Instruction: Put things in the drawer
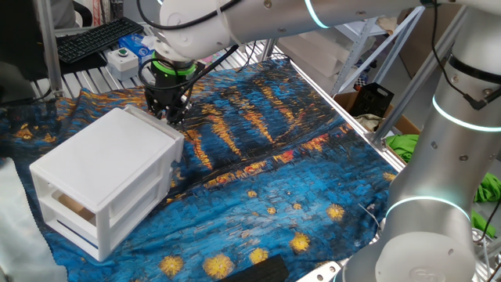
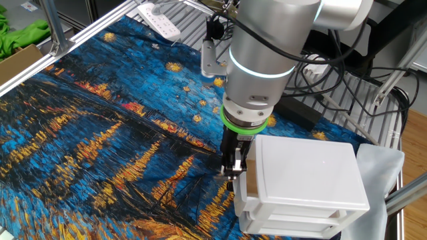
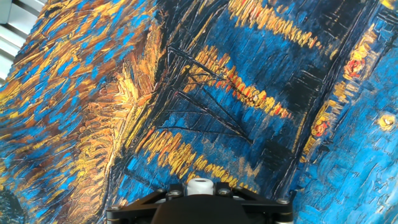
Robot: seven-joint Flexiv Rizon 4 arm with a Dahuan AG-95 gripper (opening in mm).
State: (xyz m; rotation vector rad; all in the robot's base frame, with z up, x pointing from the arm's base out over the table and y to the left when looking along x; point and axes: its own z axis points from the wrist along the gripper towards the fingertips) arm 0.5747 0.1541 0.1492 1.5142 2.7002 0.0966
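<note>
The white two-drawer cabinet stands on the blue and orange painted cloth, its front facing the far right. Through its open back something tan shows inside. My gripper points down at the front of the cabinet's upper drawer, fingertips well above the cloth. In the other fixed view the gripper sits right against the cabinet. Its dark fingers stand narrow, and I cannot make out anything between them. The hand view shows only cloth and the hand's base.
A black keyboard and a white button box lie beyond the cloth's far edge. A power strip sits at the cloth's far side. Green cloth and a black box sit off the table's right side.
</note>
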